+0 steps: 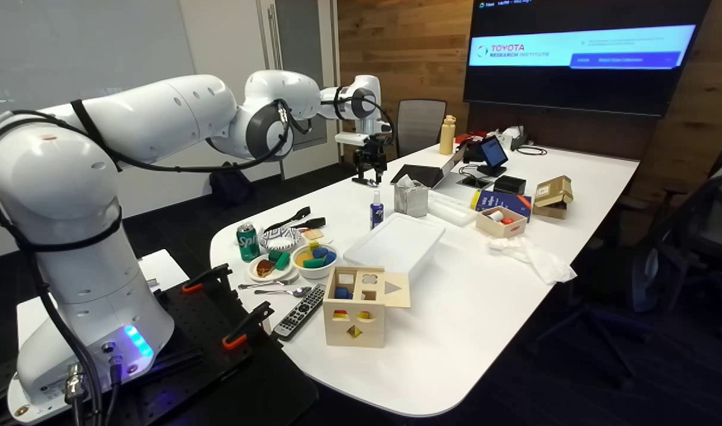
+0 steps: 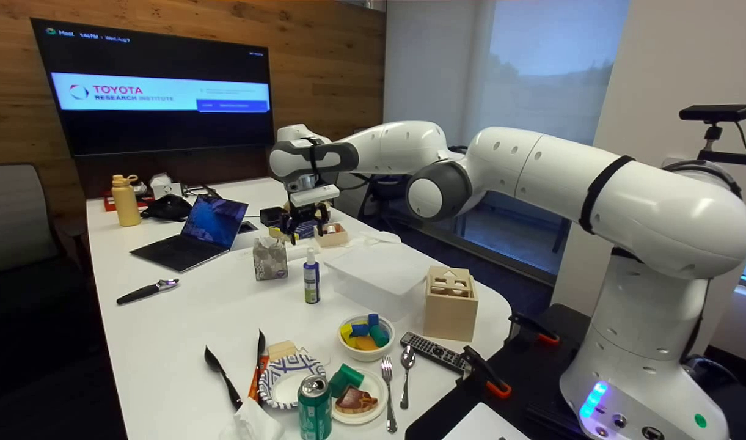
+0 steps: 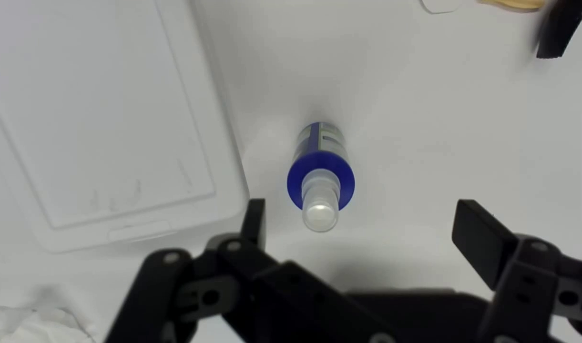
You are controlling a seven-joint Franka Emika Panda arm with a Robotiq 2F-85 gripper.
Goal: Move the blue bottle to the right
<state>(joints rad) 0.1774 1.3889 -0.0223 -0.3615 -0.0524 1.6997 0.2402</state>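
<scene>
On the table [image 1: 464, 319] stands a clear-capped, cylindrical blue bottle [image 3: 321, 172]; the end effector [image 3: 361, 226] gapes wide, empty.

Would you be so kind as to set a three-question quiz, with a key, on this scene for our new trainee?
1. True or false: the fingers stand apart, not touching the blue bottle.
2. In the wrist view, what lies to the left of the bottle in the picture? A: drink can; B: white-lidded container; C: remote control.
3. Fill in the blank: the fork lies beside a metal (blank).

Key: 1. True. 2. B. 3. Spoon.
</scene>
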